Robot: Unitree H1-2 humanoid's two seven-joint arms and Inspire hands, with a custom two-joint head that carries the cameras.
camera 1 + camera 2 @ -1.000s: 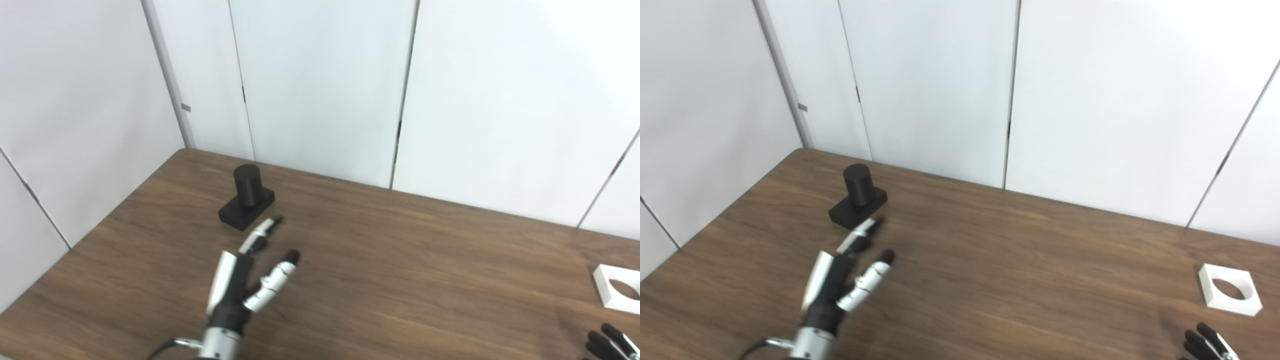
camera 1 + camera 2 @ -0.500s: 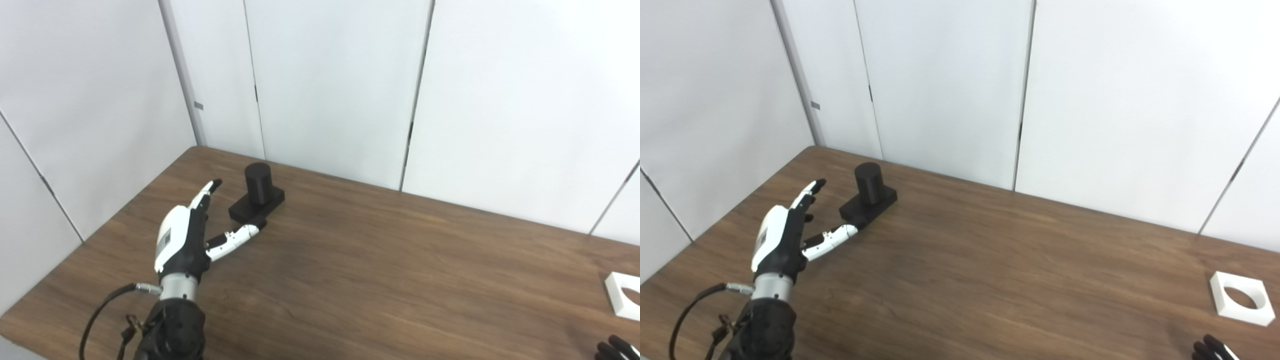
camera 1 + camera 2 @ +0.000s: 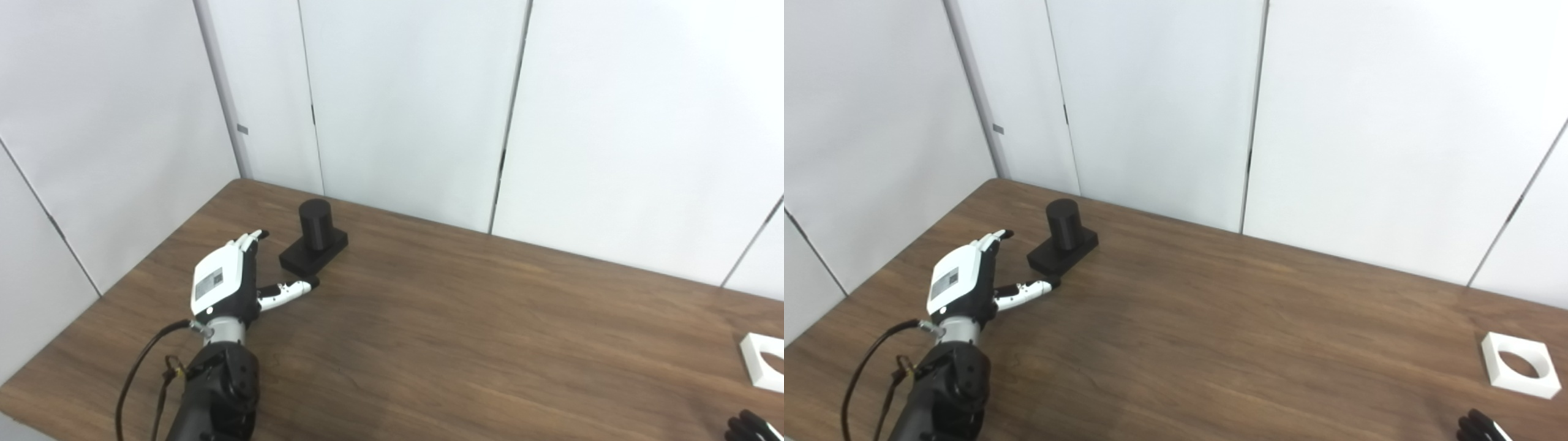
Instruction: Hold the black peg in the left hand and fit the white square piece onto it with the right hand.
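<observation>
The black peg (image 3: 315,215), a cylinder upright on a black oblong base (image 3: 313,255), stands on the wooden table (image 3: 465,331) near its far left corner. My left hand (image 3: 228,282) is open, fingers and thumb apart, just to the left of and in front of the peg's base, holding nothing. The white square piece (image 3: 1519,364) with a round hole lies flat at the table's right side. Only the dark fingertips of my right hand (image 3: 1479,425) show at the bottom right corner, in front of the white piece.
White wall panels (image 3: 404,104) stand close behind the table's far and left edges. A black cable (image 3: 144,367) loops from my left forearm.
My left hand has swung left and forward from the table's middle to beside the peg's base, then turned its back upward. The camera has shifted slightly. The right hand stays low.
</observation>
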